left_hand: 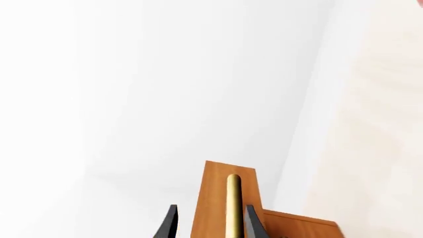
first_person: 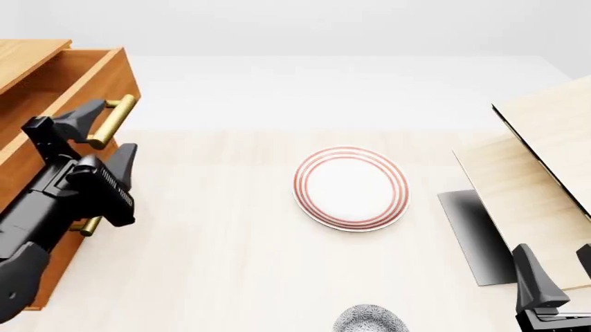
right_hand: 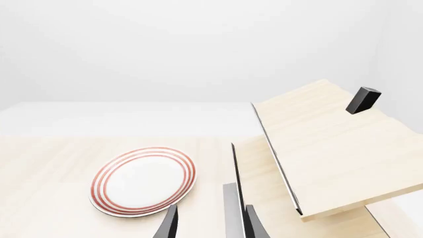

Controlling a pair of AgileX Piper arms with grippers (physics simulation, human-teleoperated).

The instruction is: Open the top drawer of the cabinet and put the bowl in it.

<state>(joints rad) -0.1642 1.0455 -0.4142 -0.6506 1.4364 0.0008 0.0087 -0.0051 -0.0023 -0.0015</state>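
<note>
Now left end effector (first_person: 104, 128) is open around the top drawer (first_person: 65, 76) handle (first_person: 115, 119); right end effector (first_person: 554, 273) gapes.

Bright, even, diffuse light; renders sharp throughout, no blur or edge distortion. Left wrist view mostly washed-out white. Soft dark shadow on the counter (first_person: 231, 263) under the pale wood unit (first_person: 535, 173). Brass handle (left_hand: 233, 206) shows mild sheen.

Simulated tabletop scene: bare white backdrop, pale wood table (first_person: 231, 263)

plain white walls (right_hand: 198, 49) behind a pale wood table (first_person: 231, 263) (evenly lit).
</note>
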